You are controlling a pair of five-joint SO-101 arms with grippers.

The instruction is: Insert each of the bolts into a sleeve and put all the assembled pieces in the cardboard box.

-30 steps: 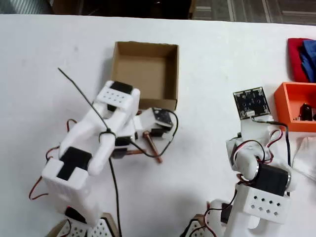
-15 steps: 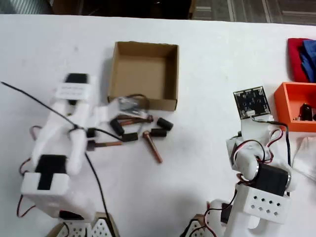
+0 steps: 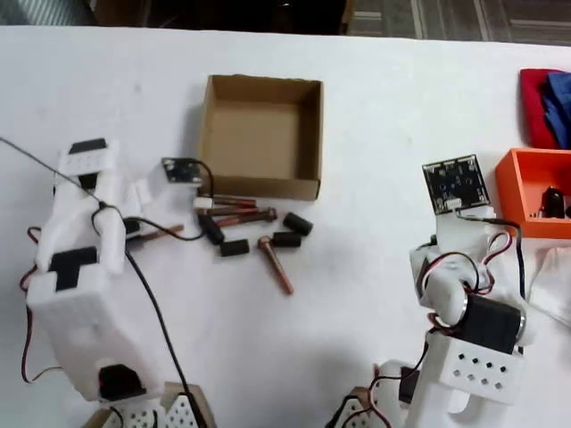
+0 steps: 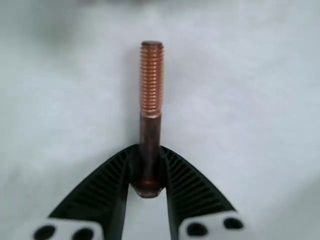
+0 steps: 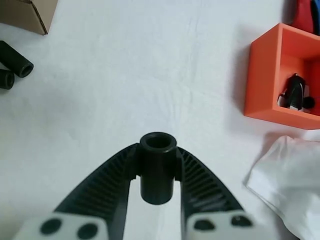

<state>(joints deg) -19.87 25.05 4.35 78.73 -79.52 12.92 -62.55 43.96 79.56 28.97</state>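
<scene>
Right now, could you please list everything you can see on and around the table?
cardboard box: one, brown, open, mid-table.
loose bolts: four as far as I can tell, copper, in front of the cardboard box.
loose sleeves: four, black, among the loose bolts.
held bolt: one, copper, in the left gripper.
held sleeve: one, black, in the right gripper.
orange box: one, at the table's right edge, black part inside.
red and blue cloth: one, behind the orange box.
white cloth: one, beside the orange box.
table: one, white.
left gripper: shut on held bolt.
right gripper: shut on held sleeve.
</scene>
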